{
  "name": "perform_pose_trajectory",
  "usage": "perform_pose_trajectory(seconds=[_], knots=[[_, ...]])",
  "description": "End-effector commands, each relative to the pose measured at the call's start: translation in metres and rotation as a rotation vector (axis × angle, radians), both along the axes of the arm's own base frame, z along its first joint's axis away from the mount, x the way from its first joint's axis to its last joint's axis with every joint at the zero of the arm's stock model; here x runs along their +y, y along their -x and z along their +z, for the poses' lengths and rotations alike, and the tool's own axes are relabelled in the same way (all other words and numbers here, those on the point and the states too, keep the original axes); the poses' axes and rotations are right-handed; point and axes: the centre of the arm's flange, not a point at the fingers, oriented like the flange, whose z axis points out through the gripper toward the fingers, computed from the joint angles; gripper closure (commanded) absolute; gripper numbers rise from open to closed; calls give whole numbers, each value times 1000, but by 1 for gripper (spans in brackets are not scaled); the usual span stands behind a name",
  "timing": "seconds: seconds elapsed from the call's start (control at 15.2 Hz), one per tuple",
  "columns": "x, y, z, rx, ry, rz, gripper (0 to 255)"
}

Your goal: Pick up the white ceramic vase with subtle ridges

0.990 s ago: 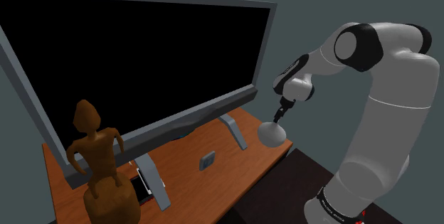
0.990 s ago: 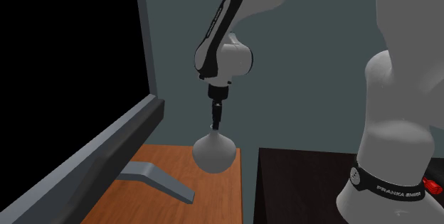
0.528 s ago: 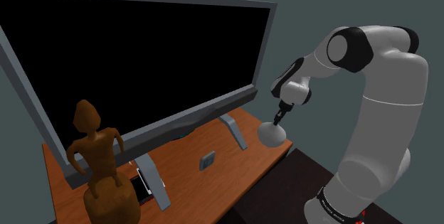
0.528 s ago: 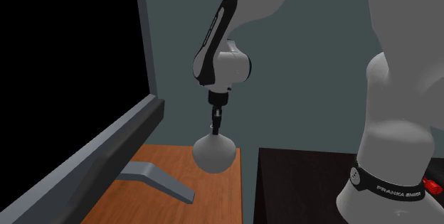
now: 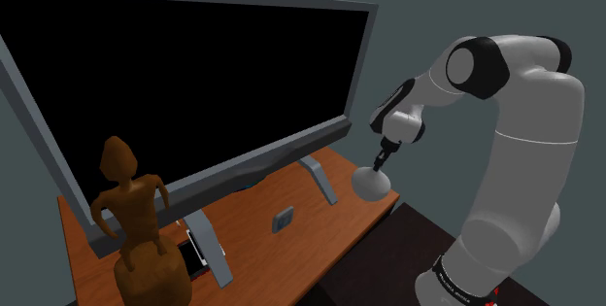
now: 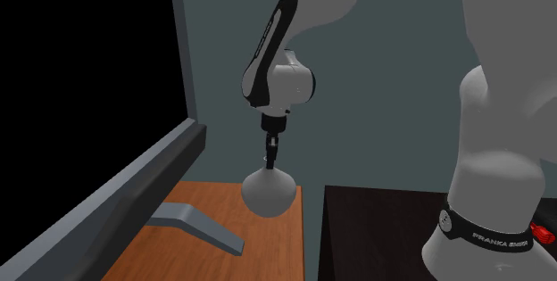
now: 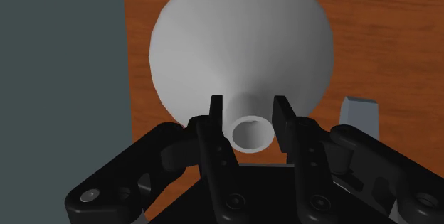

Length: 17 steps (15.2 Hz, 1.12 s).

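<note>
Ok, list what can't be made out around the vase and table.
Vase underside: wrist view, hidden by its own body, so contact with the table is unclear.
Small grey item: shoulder view, too small to identify.
Brown figurine base: shoulder view, cut off by the bottom edge.
</note>
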Motion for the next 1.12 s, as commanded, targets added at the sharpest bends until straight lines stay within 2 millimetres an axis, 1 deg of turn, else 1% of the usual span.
perform_pose_trajectory(seconds=[0.0,0.92,1.06], knots=[[1,0,5,1,-1,0,255],[1,0,79,1,-1,0,255],[1,0,80,1,-1,0,255]])
